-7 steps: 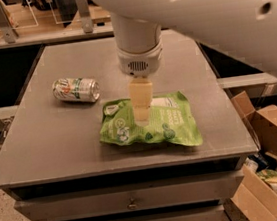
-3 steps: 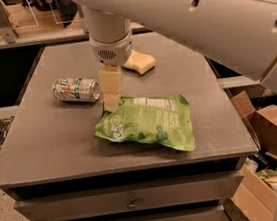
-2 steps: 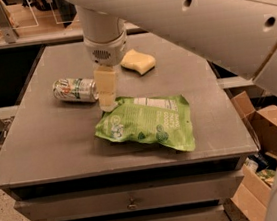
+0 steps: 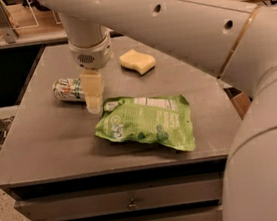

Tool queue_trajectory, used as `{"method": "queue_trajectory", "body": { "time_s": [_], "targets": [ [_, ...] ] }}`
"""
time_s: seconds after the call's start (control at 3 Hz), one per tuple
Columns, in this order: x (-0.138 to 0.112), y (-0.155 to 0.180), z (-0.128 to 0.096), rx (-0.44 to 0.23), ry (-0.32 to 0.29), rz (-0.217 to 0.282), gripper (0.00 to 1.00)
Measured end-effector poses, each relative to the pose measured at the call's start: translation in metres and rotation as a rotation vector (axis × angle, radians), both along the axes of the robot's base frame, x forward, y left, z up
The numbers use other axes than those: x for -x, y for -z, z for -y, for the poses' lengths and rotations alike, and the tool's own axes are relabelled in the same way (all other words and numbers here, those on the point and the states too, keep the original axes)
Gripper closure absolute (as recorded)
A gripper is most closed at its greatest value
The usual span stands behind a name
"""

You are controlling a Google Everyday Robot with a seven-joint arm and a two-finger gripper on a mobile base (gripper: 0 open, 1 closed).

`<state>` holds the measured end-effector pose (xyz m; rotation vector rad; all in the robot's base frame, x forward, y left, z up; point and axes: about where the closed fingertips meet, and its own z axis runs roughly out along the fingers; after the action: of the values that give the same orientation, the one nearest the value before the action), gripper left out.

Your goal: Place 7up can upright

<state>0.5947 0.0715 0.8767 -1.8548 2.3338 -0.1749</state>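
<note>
Can (image 4: 67, 89) lies on its side at the left of the desk (image 4: 47, 144), so you must grip it and tip it up. Your tool (image 4: 93, 99) hangs at its right end, hiding that end; whether the tool is open or closed cannot be told.

Your gripper (image 4: 94, 104) has left its spot over the green snack bag (image 4: 147, 124) and swung left. It now sits low at the right end of the 7up can (image 4: 67, 90), hiding that end. With the arm moved aside, you can see a yellow sponge (image 4: 137, 62) behind the bag.
</note>
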Motion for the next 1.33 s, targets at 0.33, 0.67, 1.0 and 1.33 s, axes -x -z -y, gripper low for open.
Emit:
{"method": "queue_trajectory", "body": {
  "time_s": [0.33,0.67,1.0,1.33],
  "targets": [
    [-0.007,0.01,-0.033,-0.03,-0.058,-0.032,0.0],
    [-0.01,0.011,-0.038,-0.042,-0.058,-0.017,0.0],
    [-0.018,0.013,-0.048,-0.042,-0.042,0.011,0.0],
    [-0.028,0.018,-0.063,-0.027,-0.039,0.022,0.0]
  ]
}}
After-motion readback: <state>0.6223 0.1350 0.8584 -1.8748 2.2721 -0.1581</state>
